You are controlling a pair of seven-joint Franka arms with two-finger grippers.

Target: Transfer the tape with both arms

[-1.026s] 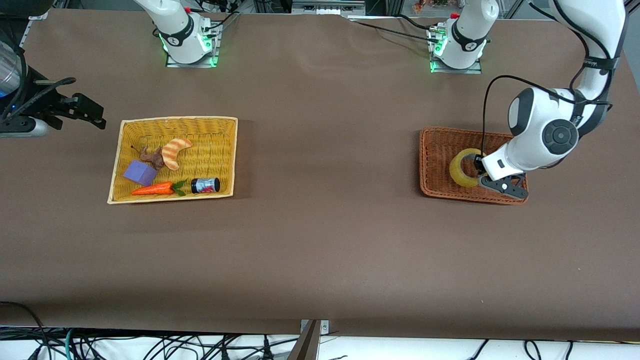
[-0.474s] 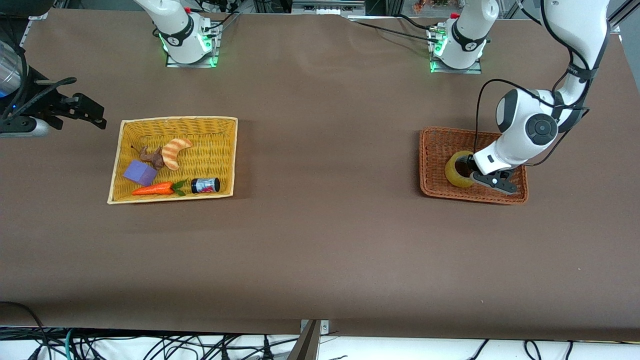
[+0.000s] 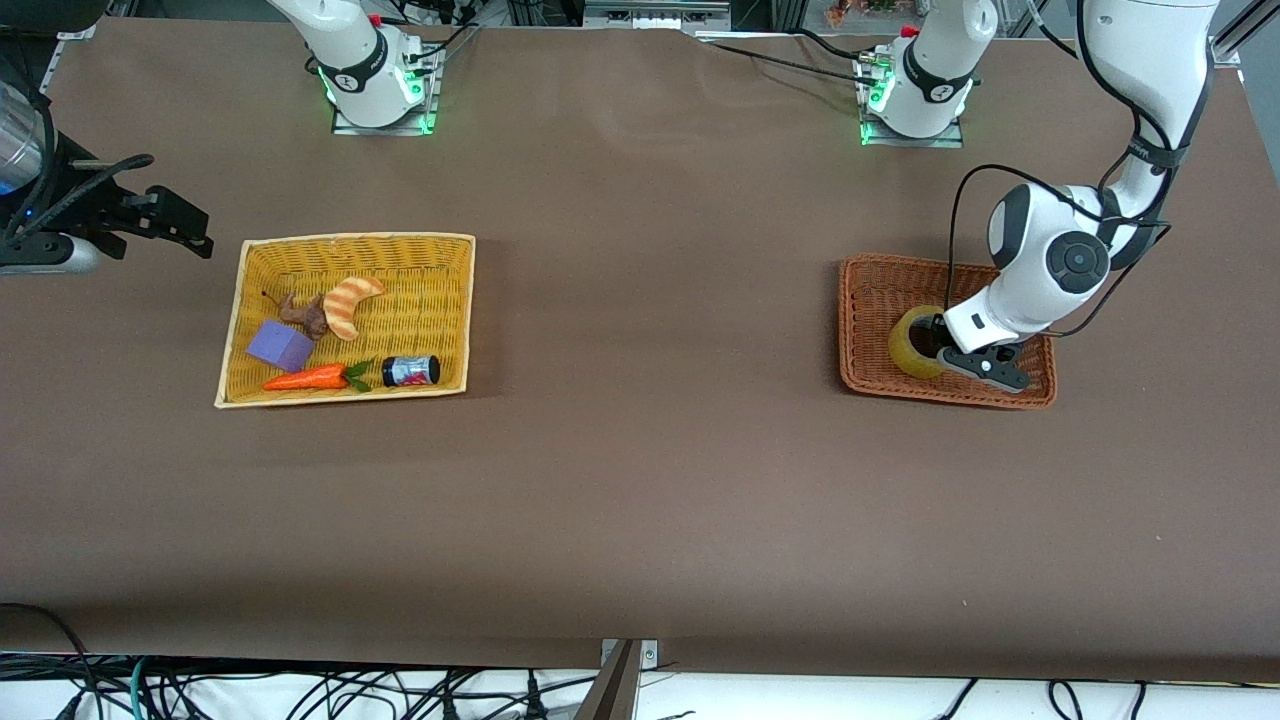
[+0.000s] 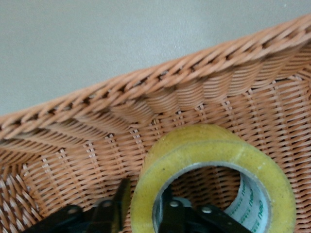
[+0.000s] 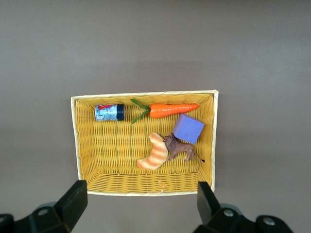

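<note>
The yellowish tape roll (image 3: 908, 345) leans in the brown wicker basket (image 3: 870, 300) at the left arm's end of the table. My left gripper (image 3: 938, 350) is down in that basket. In the left wrist view the tape (image 4: 194, 145) is at the lower right and my left gripper (image 4: 143, 201) is opening around its wall, one finger inside the hole and one outside. My right gripper (image 5: 141, 206) is open and empty, waiting high over the table beside the yellow basket (image 5: 146, 191); it shows near the edge of the front view (image 3: 185, 225).
The yellow basket (image 3: 350, 240) at the right arm's end holds a striped croissant toy (image 3: 350, 305), a purple block (image 3: 280, 345), a carrot (image 3: 310, 379), a small can (image 3: 410, 371) and a brown animal figure (image 3: 305, 315). Bare brown table lies between the baskets.
The left arm has come lower into the brown basket and shifted a little toward the right arm's end; the tape shifted slightly with it. The right arm has not moved.
</note>
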